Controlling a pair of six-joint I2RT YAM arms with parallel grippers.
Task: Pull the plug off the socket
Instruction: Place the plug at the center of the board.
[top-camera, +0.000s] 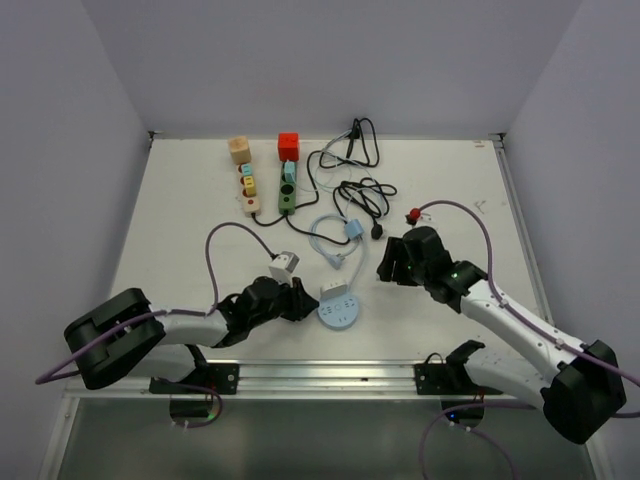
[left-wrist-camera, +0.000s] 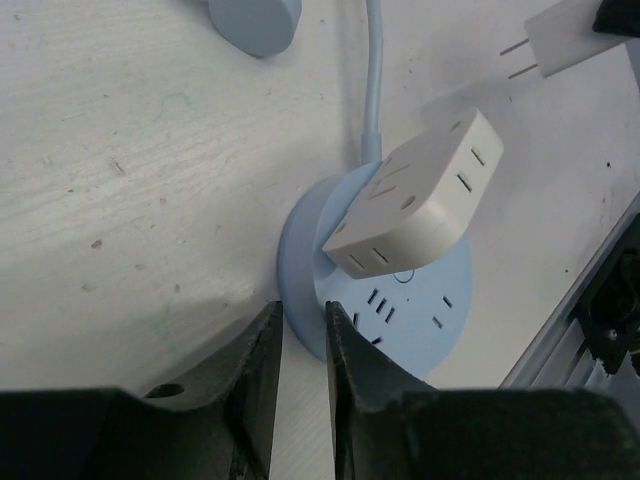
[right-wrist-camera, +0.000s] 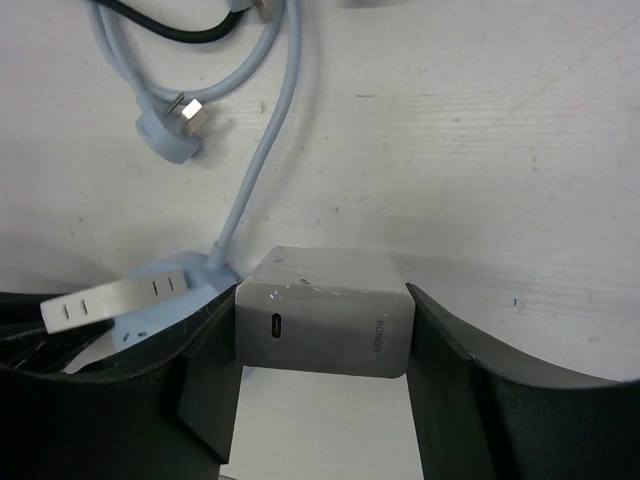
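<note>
Worry: my right claw is clenched on the plug (prongs clear), but my left claw, parted and empty at roughly 9 o'clock of the socket, could shove it.

White charger plug, prongs bare, held in right pincer, clear of round blue socket

White tabletop, scuffed and marked. Near front edge: round blue socket, its pale blue cable looping away behind. On its back edge, white cube adapter. Toward back: green power strip, wooden strip just beside it, black cable tangle.
</note>
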